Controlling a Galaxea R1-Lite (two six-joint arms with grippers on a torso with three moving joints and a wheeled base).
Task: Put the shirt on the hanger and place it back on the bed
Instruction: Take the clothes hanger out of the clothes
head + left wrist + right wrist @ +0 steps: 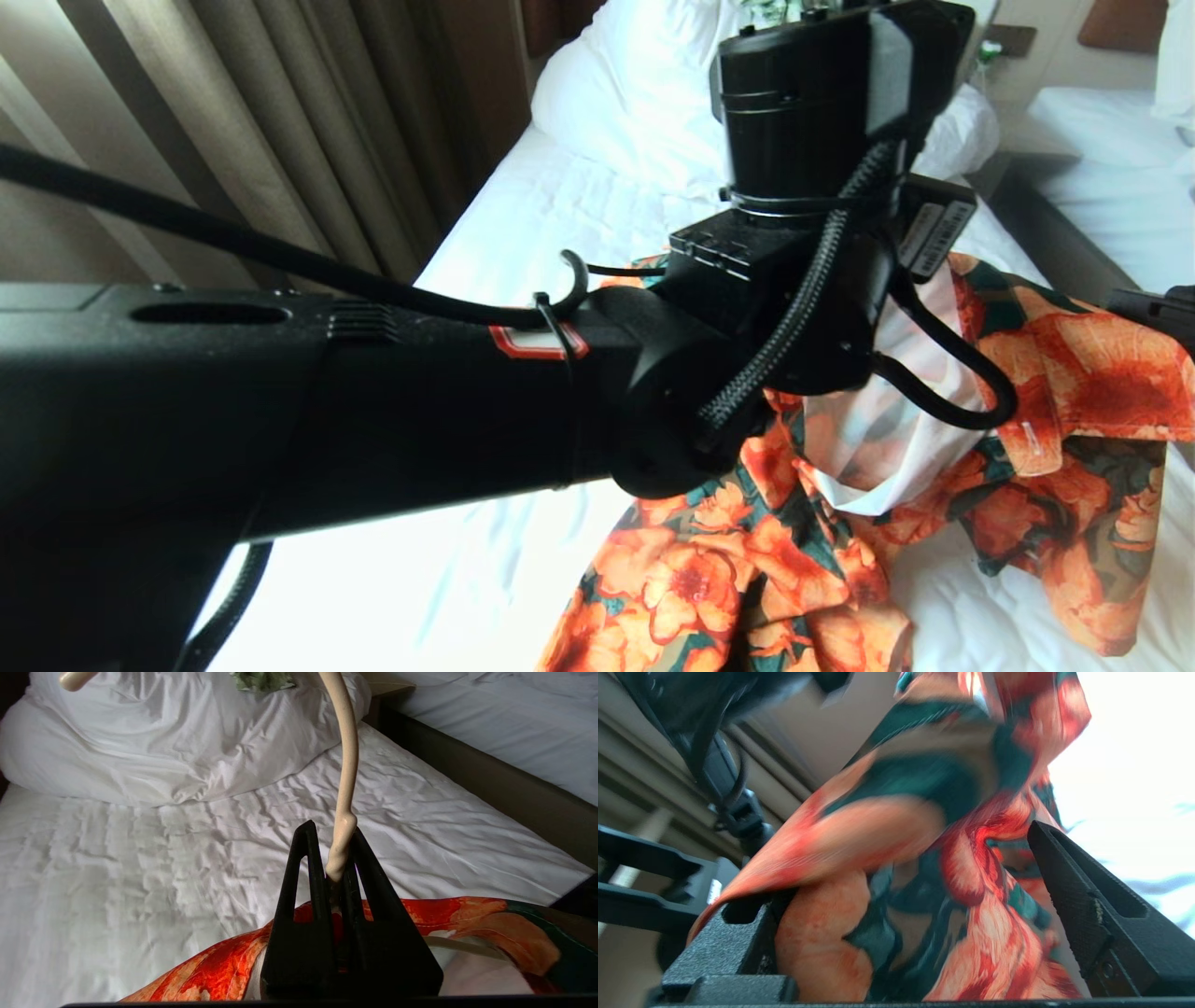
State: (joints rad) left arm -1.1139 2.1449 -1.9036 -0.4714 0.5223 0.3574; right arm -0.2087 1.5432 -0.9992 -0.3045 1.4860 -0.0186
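Left jaws (337,858) clamped on hanger (348,765) neck, right jaws (901,914) apart around shirt (747,560); pillow (163,742) behind

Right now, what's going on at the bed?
The left gripper is shut on the neck of the hanger, holding it up over the bed. The shirt hangs from around that grip, its lower part bunched on the sheet. The right gripper stands open with shirt fabric lying between its fingers, not clamped. Whether the hanger's shoulders sit properly inside the shirt cannot be seen.
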